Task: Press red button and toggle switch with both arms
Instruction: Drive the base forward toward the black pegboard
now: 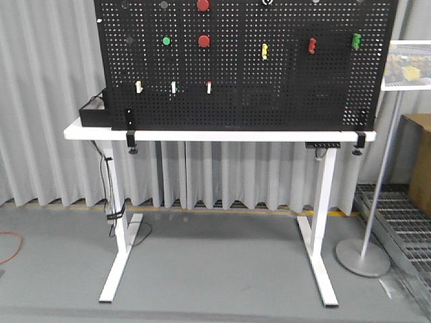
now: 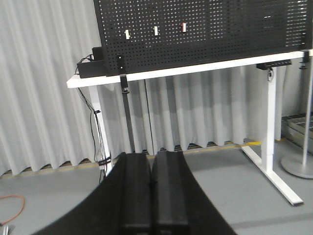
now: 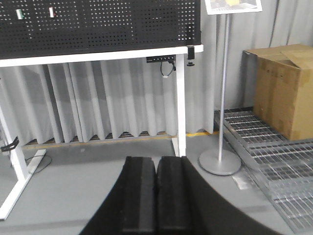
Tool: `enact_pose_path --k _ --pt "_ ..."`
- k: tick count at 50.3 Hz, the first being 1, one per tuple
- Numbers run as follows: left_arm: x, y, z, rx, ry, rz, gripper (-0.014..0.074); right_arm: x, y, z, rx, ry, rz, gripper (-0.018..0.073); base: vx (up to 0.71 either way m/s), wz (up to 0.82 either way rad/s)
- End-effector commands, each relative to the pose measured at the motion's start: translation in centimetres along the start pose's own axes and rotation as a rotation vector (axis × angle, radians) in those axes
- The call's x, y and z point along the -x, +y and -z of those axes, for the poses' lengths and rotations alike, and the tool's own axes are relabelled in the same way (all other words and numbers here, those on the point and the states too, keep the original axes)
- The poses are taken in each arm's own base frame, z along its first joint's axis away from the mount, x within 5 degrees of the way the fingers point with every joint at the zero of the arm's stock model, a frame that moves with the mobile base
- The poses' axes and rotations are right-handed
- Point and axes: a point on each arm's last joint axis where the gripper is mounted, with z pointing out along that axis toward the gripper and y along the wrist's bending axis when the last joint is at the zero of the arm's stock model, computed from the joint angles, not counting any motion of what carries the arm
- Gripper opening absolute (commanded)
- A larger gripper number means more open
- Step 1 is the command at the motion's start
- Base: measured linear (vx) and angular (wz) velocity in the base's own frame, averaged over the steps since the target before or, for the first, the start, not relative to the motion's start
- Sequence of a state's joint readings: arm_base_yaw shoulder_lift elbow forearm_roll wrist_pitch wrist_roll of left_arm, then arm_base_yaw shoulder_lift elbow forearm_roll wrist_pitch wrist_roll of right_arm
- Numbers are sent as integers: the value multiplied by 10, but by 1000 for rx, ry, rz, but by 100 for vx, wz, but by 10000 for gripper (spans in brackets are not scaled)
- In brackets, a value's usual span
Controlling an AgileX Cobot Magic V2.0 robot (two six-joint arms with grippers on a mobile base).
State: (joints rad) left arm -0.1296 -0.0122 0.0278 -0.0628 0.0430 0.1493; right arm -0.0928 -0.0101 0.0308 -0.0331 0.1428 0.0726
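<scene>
A black pegboard [image 1: 283,94] stands on a white table [image 1: 222,135]. It carries two round red buttons [image 1: 203,40], one above the other, and a green button [image 1: 166,41]. Yellow [image 1: 264,50], red [image 1: 312,45] and green [image 1: 356,40] toggle switches sit to the right. Three small rocker switches [image 1: 173,87] line the lower left, and they also show in the left wrist view [image 2: 155,30]. My left gripper [image 2: 151,155] is shut and empty, low over the floor and far from the board. My right gripper [image 3: 156,159] is shut and empty, likewise far back. Neither arm shows in the front view.
A black box [image 1: 94,111] sits at the table's left end. A sign on a pole stand [image 3: 220,159] is right of the table, with a cardboard box [image 3: 281,88] and metal floor grating [image 3: 274,161] beyond. An orange cable [image 2: 12,203] lies on the floor at the left.
</scene>
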Motion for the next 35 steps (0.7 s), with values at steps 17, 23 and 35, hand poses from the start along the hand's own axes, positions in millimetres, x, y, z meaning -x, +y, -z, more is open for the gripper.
enact_pose_path --k 17,23,35 --pt "-3 0 0 11 -65 6 1 4 0 1 -3 -82 13 -3 49 -2" --pt "-3 0 0 11 -65 6 1 4 0 1 -3 -82 13 -3 49 -5" --pt "-3 0 0 11 -65 6 1 4 0 1 -3 -82 13 -3 49 -4"
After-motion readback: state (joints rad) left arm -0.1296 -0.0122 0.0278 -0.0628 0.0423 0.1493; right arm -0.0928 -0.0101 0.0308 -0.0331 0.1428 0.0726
